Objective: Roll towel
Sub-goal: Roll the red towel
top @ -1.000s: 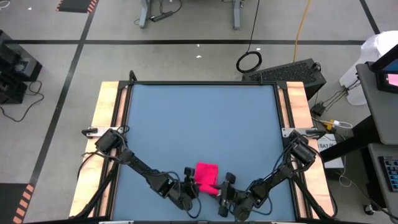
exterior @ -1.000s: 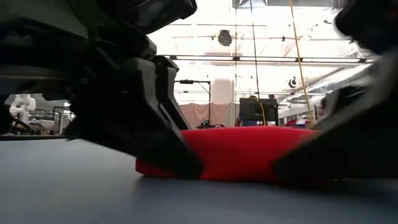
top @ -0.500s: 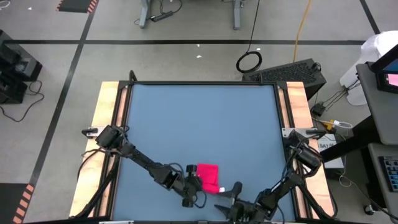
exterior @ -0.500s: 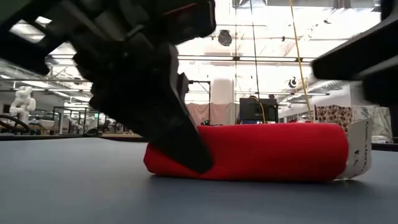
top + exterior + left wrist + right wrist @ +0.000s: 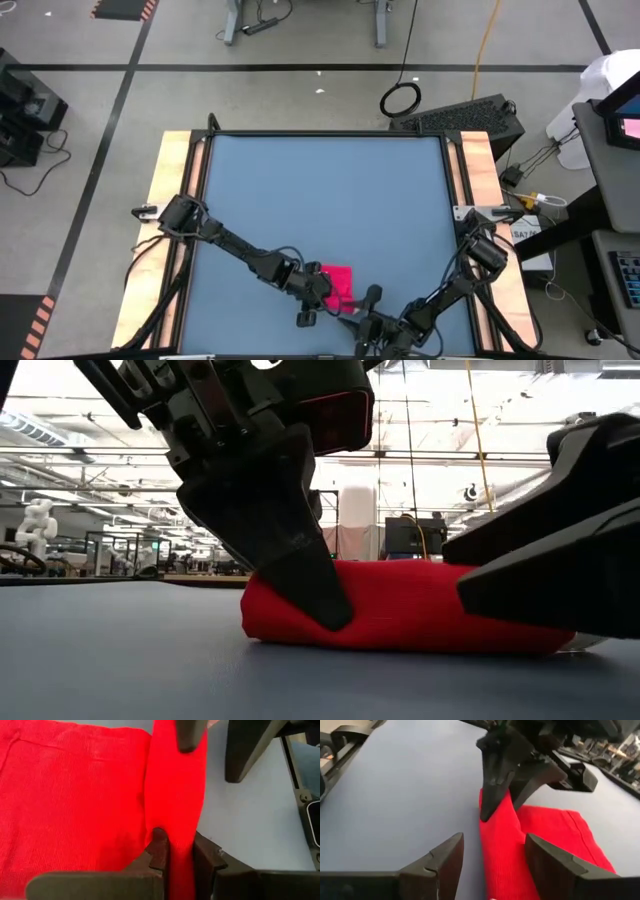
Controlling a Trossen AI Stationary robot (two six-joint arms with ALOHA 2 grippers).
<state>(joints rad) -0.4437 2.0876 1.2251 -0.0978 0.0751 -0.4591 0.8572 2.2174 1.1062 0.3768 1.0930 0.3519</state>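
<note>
The red-pink towel [image 5: 338, 279] lies near the table's near edge, its near part gathered into a raised ridge [image 5: 499, 845] beside a flat part [image 5: 70, 795]. My left gripper [image 5: 317, 291] stands over the towel's left side, slanting down, shut on that ridge. My right gripper [image 5: 492, 865] comes in low from the near right, open. One of its fingers [image 5: 440, 865] is over the bare table and the other [image 5: 555, 865] over the towel, with the ridge's end between them. In the low view the towel [image 5: 400, 605] rests on the table between both grippers. My left gripper pinches the towel's raised ridge [image 5: 175, 827] between its two fingers, which stand one on each side of it and come slanting down from the table's left. The ridge stands up between them, and the flat part of the towel lies on the table. My right gripper: I cannot tell whether it touches the towel.
The blue table [image 5: 320, 190] stretches bare behind the towel toward its far edge. Wooden side rails [image 5: 170, 180] run along its left and right. The table's near edge lies close behind both grippers.
My left gripper has rolled its wrist. My right gripper drew back toward the near edge, baring the towel's white tag, then came back to the towel's near-right end. The towel's left end has shifted a little rightward.
</note>
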